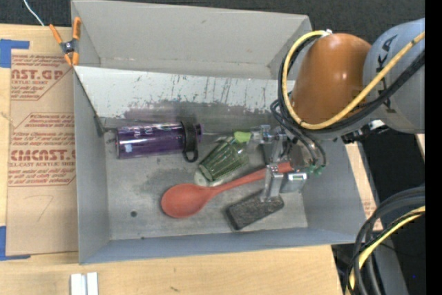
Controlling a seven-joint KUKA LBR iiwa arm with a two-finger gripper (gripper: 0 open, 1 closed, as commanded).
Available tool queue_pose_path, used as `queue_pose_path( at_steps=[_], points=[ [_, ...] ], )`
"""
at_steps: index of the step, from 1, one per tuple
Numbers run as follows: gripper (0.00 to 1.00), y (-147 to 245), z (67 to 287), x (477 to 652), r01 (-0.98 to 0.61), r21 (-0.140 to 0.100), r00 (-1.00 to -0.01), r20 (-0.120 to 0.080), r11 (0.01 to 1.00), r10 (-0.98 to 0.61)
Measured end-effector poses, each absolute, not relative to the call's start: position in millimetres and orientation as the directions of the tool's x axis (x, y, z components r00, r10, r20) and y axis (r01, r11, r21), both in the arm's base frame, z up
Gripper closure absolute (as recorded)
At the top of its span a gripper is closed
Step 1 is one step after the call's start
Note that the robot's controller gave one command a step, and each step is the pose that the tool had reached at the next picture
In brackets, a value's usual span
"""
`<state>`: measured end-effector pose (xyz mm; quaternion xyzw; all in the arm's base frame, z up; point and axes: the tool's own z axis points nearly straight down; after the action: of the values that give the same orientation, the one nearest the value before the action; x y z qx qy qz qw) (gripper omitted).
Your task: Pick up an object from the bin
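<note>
Contents of the grey metal bin (90, 217), four loose items, one robot tool.

1. Purple bottle (148, 139). It lies on its side along the back edge of the bin's floor, towards the left corner. Its black cap points to the right, and a printed label is visible on the body.

2. Green bottle (222, 159). Ribbed and see-through, it lies tilted near the middle of the floor, just right of the purple bottle's cap. Its yellow-green top points towards the back right, and its lower end touches or overlaps the spoon's handle.

3. Red spoon (186, 200). It lies flat, with the bowl towards the front and left of the floor's middle. The handle runs right and slightly back, past the green bottle, and ends under the gripper.

4. Dark grey block (254, 212). A rough-surfaced oblong, it lies flat near the front edge, right of centre, just in front of the spoon's handle and at the gripper's lower tip.

5. Gripper (275, 179). It is made of bare metal and hangs low in the right part of the bin. It stands over the far end of the red spoon's handle, and the dark grey block sits right at its front. Whether it is spread or pressed together cannot be told, nor whether it pinches the handle.

6. Arm. Its orange cover (330, 79) sits above the bin's right back corner and is looped by yellow and black cables (289, 65).
</note>
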<state>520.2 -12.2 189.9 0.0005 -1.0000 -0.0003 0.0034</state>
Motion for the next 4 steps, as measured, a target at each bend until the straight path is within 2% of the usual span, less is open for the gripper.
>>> queue_pose_path(
  at_steps=[1, 2, 3, 4],
  points=[
    [0.0, -12, 194, 521.9, -0.001, 0.0, -1.0, -0.002, 1.0, -0.001],
    [0.0, 24, 78, 572.5, -0.257, -0.002, -0.966, -0.021, 0.967, -0.257],
    [0.0, 57, 132, 550.6, -0.378, 0.0, -0.926, -0.004, 0.926, -0.378],
    [0.0, 62, 100, 578.6, -0.474, -0.006, -0.88, -0.023, 0.88, -0.475]
  ],
)
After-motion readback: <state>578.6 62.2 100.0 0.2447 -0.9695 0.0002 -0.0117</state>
